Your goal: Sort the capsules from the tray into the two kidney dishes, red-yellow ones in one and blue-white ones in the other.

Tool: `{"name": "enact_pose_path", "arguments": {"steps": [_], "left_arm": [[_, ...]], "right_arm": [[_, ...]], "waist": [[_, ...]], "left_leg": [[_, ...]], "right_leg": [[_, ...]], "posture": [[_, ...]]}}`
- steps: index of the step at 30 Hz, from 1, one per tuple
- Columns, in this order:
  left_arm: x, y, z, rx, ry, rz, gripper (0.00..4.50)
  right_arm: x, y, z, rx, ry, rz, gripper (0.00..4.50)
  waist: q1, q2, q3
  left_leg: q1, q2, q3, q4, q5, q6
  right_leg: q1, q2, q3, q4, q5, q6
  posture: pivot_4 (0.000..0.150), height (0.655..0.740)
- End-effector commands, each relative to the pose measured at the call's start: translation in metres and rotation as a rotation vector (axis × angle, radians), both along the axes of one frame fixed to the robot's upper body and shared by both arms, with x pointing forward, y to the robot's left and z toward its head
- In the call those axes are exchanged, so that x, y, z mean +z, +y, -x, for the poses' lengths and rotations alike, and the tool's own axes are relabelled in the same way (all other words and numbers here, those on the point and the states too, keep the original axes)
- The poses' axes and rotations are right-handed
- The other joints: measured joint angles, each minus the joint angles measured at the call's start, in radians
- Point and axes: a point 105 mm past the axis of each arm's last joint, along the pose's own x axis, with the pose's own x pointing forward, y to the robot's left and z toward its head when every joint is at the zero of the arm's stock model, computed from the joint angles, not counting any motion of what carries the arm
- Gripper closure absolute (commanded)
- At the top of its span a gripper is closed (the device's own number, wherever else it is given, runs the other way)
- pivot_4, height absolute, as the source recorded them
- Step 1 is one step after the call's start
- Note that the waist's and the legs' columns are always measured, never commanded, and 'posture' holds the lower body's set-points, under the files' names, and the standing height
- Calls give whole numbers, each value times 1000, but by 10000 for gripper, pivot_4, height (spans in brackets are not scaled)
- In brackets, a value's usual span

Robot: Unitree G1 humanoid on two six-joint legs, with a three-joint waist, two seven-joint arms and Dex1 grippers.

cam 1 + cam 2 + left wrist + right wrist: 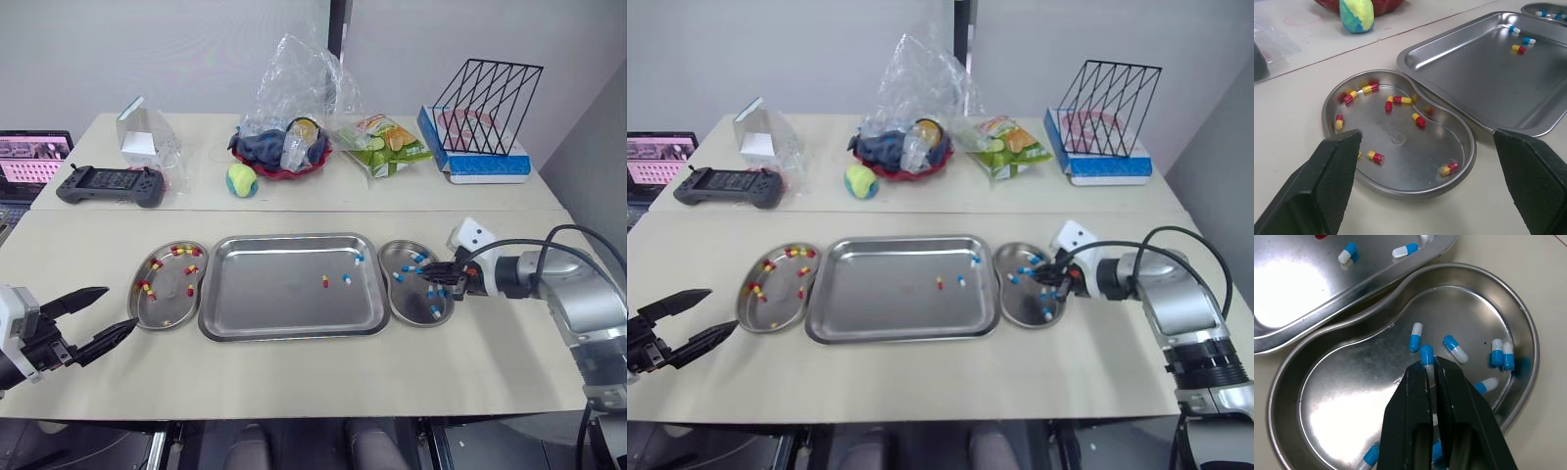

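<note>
My right claw is clamped on a blue-white capsule, held low over the right kidney dish among its own kind for dropping, while my left claw waits wide apart beside the red-yellow dish, and three capsules lie in the tray.

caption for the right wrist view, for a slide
Right gripper holding a blue-white capsule over the dish, tray beside it.

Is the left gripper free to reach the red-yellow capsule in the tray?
Probably yes: the left gripper is open, and only the left kidney dish lies between it and the red-yellow capsule.
</note>
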Motion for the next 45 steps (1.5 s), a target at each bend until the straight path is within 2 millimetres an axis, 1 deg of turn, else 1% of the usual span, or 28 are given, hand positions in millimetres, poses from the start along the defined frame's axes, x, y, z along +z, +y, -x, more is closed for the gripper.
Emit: {"name": "enact_pose_path", "arguments": {"steps": [1, 3, 5, 6, 8, 11, 13, 15, 17, 19, 23, 25, 28, 33, 36, 41, 43, 45], "left_arm": [[8, 2, -2, -11, -8, -11, 0], [7, 3, -4, -15, 1, -15, 0], [6, 3, -6, -17, 4, -20, 0], [7, 4, -7, -17, 1, -18, 0], [8, 5, -8, -16, -5, -13, 0], [7, 8, -9, -14, -2, -14, 0], [6, 11, -10, -7, -4, -15, 0], [7, 14, -10, 6, -12, -16, 0], [8, 17, -11, 15, -14, -20, 0], [8, 23, -10, 37, -15, -22, 0], [9, 30, -10, 70, -23, -21, 0], [8, 34, -11, 98, -23, -25, 0], [8, 36, -12, 118, -32, -14, 0], [7, 38, -14, 127, -16, -17, 0], [8, 38, -15, 129, -26, -32, 0], [6, 45, -19, 172, -28, -66, 0], [5, 50, -23, 201, -1, -52, 0], [13, 51, -28, 213, -7, -16, 0]], "right_arm": [[16, -3, -1, 6, -60, 6, 35155], [33, -3, 0, 21, -92, -6, 28007], [45, -2, 1, 30, -107, -28, 21588], [49, -5, 1, 26, -115, -28, 17116], [65, -17, -3, -14, -162, -56, 11099], [75, -31, -1, -37, -185, -52, 697], [82, -43, -3, -79, -219, -88, 271], [83, -57, -4, -124, -248, -114, 271], [73, -72, -4, -161, -264, -81, 271], [64, -88, -4, -224, -291, -109, 271], [55, -105, -4, -302, -346, -196, 271], [46, -112, -3, -340, -352, -210, 271], [40, -115, -2, -348, -358, -197, 271], [33, -117, 0, -370, -360, -225, 271], [32, -116, 1, -373, -354, -248, 271], [33, -115, 1, -369, -352, -260, 271], [34, -114, 1, -367, -353, -267, 271], [35, -113, 2, -359, -348, -276, 271]], "waist": [[0, 0, 0], [1, 1, 0], [2, 2, 1], [1, 2, 1], [2, 2, 1], [4, 2, 1], [3, 2, 1], [3, 2, 1], [5, 1, 1], [6, 1, 1], [1, 2, 1], [-2, 2, 1], [-4, 2, 1], [-3, 2, 1], [-1, 2, 1], [-3, 2, 1], [-3, 2, 1], [-1, 2, 1]], "left_leg": [[0, 0, 0, 0, 0, 0], [0, 0, 0, 0, 0, 0], [0, 0, 0, 0, 0, 0], [0, 0, 0, 0, 0, 0], [0, 0, 0, 0, 0, 0], [0, 0, 0, 0, 0, 0], [0, 0, 0, 0, 0, 0], [0, 0, 0, 0, 0, 0], [0, 0, 0, -1, 0, 0], [0, 0, 0, -1, 0, 0], [0, 0, 0, -1, 0, 0], [1, 0, 0, -1, 0, 0], [1, 0, 0, -1, 0, 0], [2, 0, 0, -2, 0, 0], [2, 0, 0, -1, 0, 0], [2, 0, 0, -2, 0, 0], [2, 0, 0, -2, 0, 0], [2, 0, 0, -2, 0, 0]], "right_leg": [[0, 0, 0, 0, 0, 0], [0, 0, 0, 0, 0, 0], [0, 0, 0, 0, 0, 0], [0, 0, 0, 0, 0, 0], [0, 0, 0, 0, 0, 0], [0, 0, 0, 0, 0, 0], [0, 0, 0, 0, 0, 0], [0, 0, 0, 0, 0, 0], [0, 0, 0, 0, 0, 0], [0, 0, 0, -1, 0, 0], [0, 0, 0, 0, 0, 0], [0, 0, 0, 0, 0, 0], [1, 0, 0, 0, 0, 0], [1, 0, 0, 1, 0, 0], [1, 0, 0, 0, 0, 0], [1, 0, 0, 0, 0, 0], [2, 0, 0, 0, 0, 0], [2, 0, 0, 1, 0, 0]], "posture": [[1500, 7174], [1500, 7174], [1500, 7174], [1500, 7174], [1500, 7174], [1500, 7174], [1500, 7174], [1500, 7174], [1500, 7174], [1500, 7174], [1500, 7174], [1500, 7174], [1500, 7174], [1500, 7174], [1500, 7174], [1500, 7174], [1500, 7174], [1500, 7174]]}}
